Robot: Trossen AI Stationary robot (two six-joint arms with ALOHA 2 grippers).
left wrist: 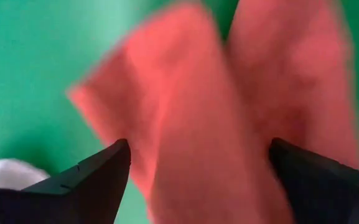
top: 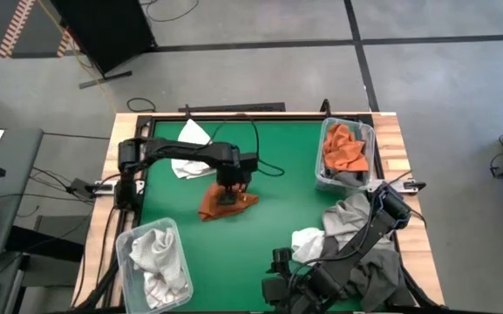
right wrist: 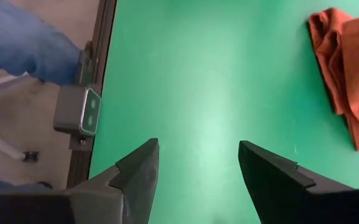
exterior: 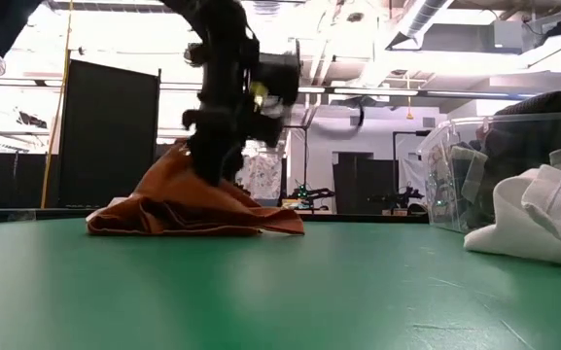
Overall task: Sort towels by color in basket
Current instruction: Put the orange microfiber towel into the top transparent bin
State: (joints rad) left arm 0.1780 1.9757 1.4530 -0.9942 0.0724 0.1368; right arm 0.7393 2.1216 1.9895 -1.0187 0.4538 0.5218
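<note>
Rust-orange towel [top: 227, 204] is lying crumpled at centre frame on the green bench [top: 277, 139], and I am hovering the left claw [top: 226, 197] spread wide over it, aiming to pinch one thick fold, while the right claw [right wrist: 198, 171], parted and empty, is waiting at lower right.

Floor [top: 443, 96] is grey concrete w/ dark seam lines; a black panel [top: 103, 30] stands beyond the table's far-left corner, cables [top: 59, 179] trail over the floor at left. Low view: same kind of black partition [exterior: 110, 131] at left, white ceiling w/ ducts [exterior: 436, 15] and pipes, bright overhead light, dark equipment far back. Table has a green mat [top: 286, 148] and a wood edge [top: 399, 148].
</note>
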